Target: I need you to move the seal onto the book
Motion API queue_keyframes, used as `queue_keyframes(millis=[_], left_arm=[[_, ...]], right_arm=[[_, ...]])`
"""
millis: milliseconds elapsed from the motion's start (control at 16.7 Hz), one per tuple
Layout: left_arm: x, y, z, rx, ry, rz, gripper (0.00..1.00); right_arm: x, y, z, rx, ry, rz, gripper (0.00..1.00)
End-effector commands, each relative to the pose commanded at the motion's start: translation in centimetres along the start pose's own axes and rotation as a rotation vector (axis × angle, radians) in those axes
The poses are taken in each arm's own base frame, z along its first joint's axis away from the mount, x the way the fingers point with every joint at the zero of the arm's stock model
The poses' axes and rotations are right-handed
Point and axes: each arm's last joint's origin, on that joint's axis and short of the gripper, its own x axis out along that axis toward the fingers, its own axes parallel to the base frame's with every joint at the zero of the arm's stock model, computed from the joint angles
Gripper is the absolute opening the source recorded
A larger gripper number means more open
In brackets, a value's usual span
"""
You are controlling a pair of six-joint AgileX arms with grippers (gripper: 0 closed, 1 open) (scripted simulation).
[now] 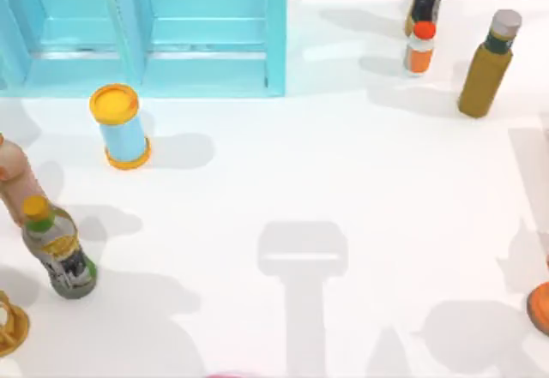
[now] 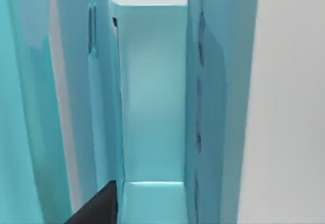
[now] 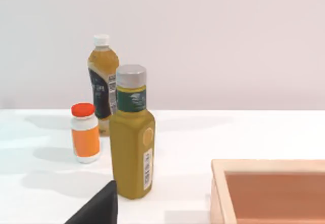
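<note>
Seal location cannot be told; same for book. Left gripper (image 2: 96, 208) glimpsed as dark edge, pointed into compartment of light-blue cabinet (image 1: 206, 31) at table's (image 1: 343, 164) far left; jaw state cannot be told. Right gripper (image 3: 99, 208) held low over table, faced toward olive bottle (image 3: 132, 137), orange-capped bottle (image 3: 85, 132) and tea bottle (image 3: 103, 82); wooden tray (image 3: 218, 183) near; jaw state cannot be told. Yellow-lidded blue can (image 1: 120, 127) placed before cabinet.
</note>
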Motion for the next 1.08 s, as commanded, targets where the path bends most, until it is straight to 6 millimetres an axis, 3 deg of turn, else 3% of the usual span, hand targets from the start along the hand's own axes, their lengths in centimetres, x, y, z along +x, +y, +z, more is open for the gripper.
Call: queue_keyframes(millis=[300, 600, 1080], left_arm=[[4.1, -0.3, 0.3, 0.0, 0.0, 0.0, 1.0], [4.3, -0.4, 0.3, 0.0, 0.001, 0.0, 1.0], [4.3, -0.4, 0.3, 0.0, 0.001, 0.0, 0.4]], right_arm=[[0.0, 0.0, 0.0, 0.0, 0.0, 0.0, 1.0], [0.0, 0.0, 0.0, 0.0, 0.0, 0.0, 1.0], [0.0, 0.0, 0.0, 0.0, 0.0, 0.0, 1.0]])
